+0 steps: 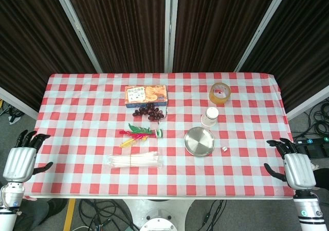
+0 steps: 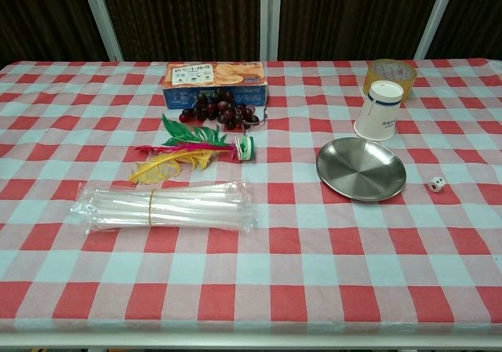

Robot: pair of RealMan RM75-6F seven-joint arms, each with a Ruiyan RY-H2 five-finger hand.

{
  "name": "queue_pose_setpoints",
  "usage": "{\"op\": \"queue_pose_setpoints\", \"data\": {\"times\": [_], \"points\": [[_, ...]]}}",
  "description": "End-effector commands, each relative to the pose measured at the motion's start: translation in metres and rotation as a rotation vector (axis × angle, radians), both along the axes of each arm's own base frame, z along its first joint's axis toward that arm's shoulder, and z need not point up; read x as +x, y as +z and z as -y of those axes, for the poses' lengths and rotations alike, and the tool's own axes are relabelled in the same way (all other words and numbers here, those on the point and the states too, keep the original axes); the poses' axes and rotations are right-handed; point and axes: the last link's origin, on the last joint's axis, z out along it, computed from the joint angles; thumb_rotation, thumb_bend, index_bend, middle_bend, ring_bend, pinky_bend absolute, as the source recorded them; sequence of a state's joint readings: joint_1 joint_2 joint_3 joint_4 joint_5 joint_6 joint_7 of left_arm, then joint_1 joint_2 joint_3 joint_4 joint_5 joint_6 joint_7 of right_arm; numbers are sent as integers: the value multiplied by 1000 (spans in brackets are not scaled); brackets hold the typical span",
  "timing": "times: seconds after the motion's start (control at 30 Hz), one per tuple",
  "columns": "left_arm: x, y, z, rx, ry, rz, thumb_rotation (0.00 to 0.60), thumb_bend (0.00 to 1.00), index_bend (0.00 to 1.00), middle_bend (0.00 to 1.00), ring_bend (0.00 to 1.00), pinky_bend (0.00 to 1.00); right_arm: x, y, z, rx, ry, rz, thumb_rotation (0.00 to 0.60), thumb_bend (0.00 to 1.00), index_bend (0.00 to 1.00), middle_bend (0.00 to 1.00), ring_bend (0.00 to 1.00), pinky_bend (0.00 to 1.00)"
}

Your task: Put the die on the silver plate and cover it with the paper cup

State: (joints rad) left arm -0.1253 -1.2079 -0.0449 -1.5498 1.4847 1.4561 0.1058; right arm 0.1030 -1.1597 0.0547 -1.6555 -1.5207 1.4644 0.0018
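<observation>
A small white die (image 1: 225,149) (image 2: 437,184) lies on the checked cloth just right of the silver plate (image 1: 199,141) (image 2: 361,168). The paper cup (image 1: 209,116) (image 2: 379,110) stands upside down right behind the plate. My right hand (image 1: 296,166) hangs off the table's right front corner, fingers spread and holding nothing. My left hand (image 1: 21,160) hovers off the left front corner, also with fingers apart and nothing in it. Neither hand shows in the chest view.
A tape roll (image 1: 220,93) sits behind the cup. A snack box (image 1: 146,94), grapes (image 1: 149,112), a feathered shuttlecock (image 1: 140,134) and a bag of straws (image 1: 134,160) fill the table's middle and left. Dark curtains stand behind.
</observation>
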Motion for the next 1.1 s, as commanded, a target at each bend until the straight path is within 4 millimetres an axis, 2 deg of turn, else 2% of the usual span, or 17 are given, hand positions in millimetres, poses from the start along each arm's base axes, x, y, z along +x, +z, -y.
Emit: {"op": "queue_pose_setpoints", "data": {"times": [0.03, 0.17, 0.3, 0.43, 0.67, 1.1], "points": [[1, 0, 0, -1, -5, 4, 600, 29, 234, 223, 120, 77, 10, -17, 11, 58, 17, -5, 600, 137, 270, 435, 323, 365], [-1, 1, 1, 4, -6, 8, 600, 29, 235, 223, 120, 77, 22, -43, 32, 153, 34, -50, 600, 137, 281, 558, 546, 608], [-4, 0, 2, 1, 6, 14, 600, 29, 235, 223, 120, 77, 29, -72, 58, 232, 43, -134, 600, 143, 363, 786, 778, 849], [-6, -1, 2, -3, 10, 19, 600, 29, 235, 223, 120, 77, 27, -93, 80, 287, 31, -210, 600, 177, 432, 910, 908, 982], [-6, 0, 2, -6, 15, 26, 600, 29, 235, 223, 120, 77, 20, -116, 105, 351, 37, -320, 600, 225, 444, 943, 951, 1000], [-7, -1, 2, -13, 30, 23, 600, 30, 234, 223, 120, 77, 13, -143, 113, 419, 36, -330, 600, 225, 450, 943, 951, 1000]]}}
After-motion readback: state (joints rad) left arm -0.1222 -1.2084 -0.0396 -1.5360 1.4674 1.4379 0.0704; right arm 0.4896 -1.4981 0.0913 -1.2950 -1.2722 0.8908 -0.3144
